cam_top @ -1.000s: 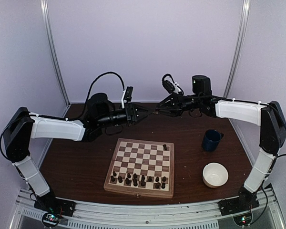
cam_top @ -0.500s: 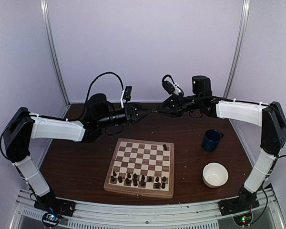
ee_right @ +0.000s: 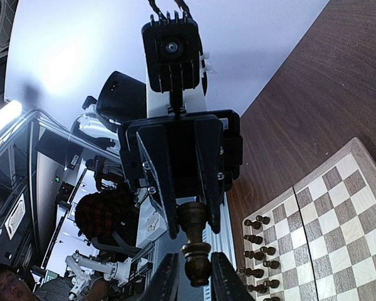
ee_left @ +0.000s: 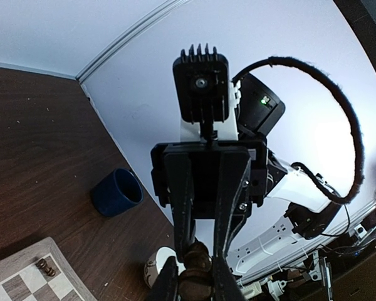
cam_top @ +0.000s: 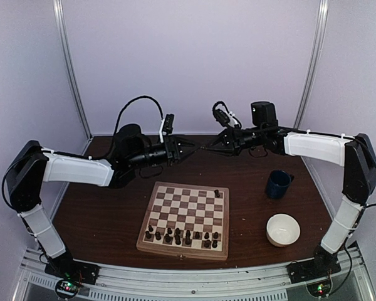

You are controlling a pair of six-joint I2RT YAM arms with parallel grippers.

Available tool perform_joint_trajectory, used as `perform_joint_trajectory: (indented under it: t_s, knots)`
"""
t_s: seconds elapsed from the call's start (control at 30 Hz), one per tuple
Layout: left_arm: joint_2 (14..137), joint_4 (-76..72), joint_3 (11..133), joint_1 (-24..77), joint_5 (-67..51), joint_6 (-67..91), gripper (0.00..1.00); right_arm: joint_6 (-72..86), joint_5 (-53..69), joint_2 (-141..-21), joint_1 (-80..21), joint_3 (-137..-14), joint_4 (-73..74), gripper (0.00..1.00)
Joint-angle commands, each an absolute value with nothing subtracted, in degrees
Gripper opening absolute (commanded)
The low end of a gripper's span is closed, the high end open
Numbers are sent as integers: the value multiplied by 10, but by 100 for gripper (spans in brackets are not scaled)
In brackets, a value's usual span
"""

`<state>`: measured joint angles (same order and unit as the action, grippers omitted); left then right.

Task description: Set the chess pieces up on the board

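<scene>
Soft, even overhead light with faint shadows; wrist views backlit by white glare, perhaps slightly soft, edges stretched.

No word, label, brand or number can be read anywhere; the board [cam_top: 185,207], on the near side of the left gripper [cam_top: 196,149], shows only plain checkered squares.

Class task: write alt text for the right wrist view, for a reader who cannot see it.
A dark chess piece hangs mid-air, gripped by the left gripper facing the camera, while the right gripper flanks its near end. At lower right, the board carries a line of dark pieces.
</scene>
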<state>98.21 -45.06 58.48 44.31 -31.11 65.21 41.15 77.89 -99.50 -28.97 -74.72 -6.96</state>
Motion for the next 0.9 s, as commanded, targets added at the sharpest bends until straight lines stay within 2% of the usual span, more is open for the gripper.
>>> perform_joint_trajectory:
  t_s: [0.0,0.13,0.3,0.47,0.63,0.73,0.87]
  knots:
    - [991,-474,582,441,-308,653,5,375,777,-967,-294,-765,-39,19]
    - [993,-467,583,441,-311,652,7,362,773,-970,-294,-775,-23,14]
    - [982,-379,604,441,-314,614,25,253,752,-972,-294,-817,103,12]
    - [927,-188,644,434,-296,479,46,69,697,-974,-291,-900,333,12]
    - [859,86,718,421,-205,274,61,-92,601,-971,-293,-982,498,12]
    - [838,157,727,396,-154,225,73,-157,526,-968,-304,-1008,558,12]
    - [833,230,751,343,-149,197,80,-230,429,-962,-342,-1025,617,12]
